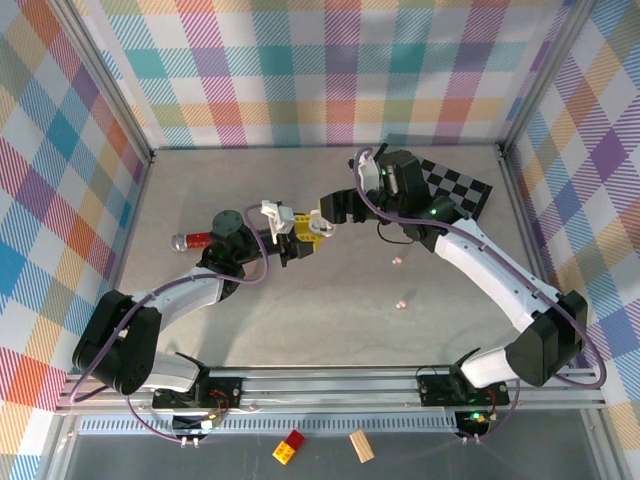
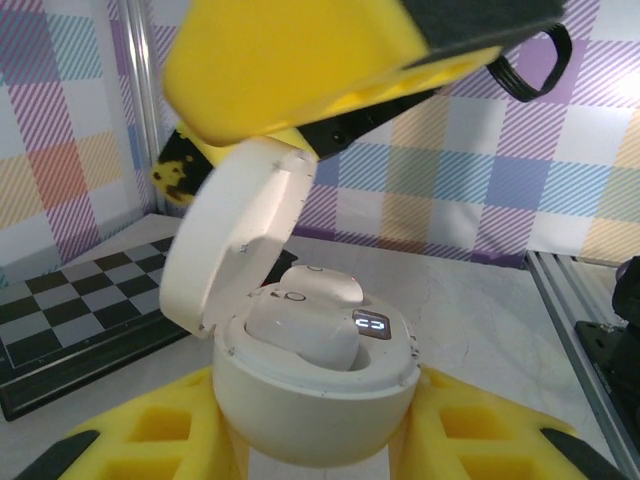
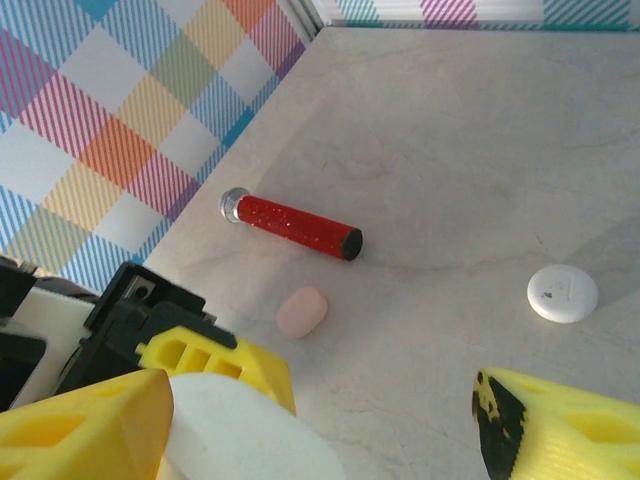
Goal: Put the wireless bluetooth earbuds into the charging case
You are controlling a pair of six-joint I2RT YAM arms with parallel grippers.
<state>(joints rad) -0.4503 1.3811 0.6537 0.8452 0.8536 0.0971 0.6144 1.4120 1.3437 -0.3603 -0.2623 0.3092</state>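
**A:** Fingers (image 2: 480, 430) on the left gripper (image 1: 290, 243)?

**B:** Clamped around the white charging case (image 2: 310, 400), lid (image 2: 235, 240) swung up toward ten o'clock, pale earbud (image 2: 300, 330) seated inside.

**A:** And the right gripper (image 3: 310, 420)?

**B:** Spread wide, gripping nothing, hovering just above that lid.

**A:** Farther out?

**B:** Two loose pink earbuds (image 1: 397, 260) on the table (image 1: 300, 330), around four o'clock from the case.

**A:** Risks?

**B:** Could bump the lid shut or twist the case in its clamp on a careless descent; could also leave a bud perched crooked, blocking closure.
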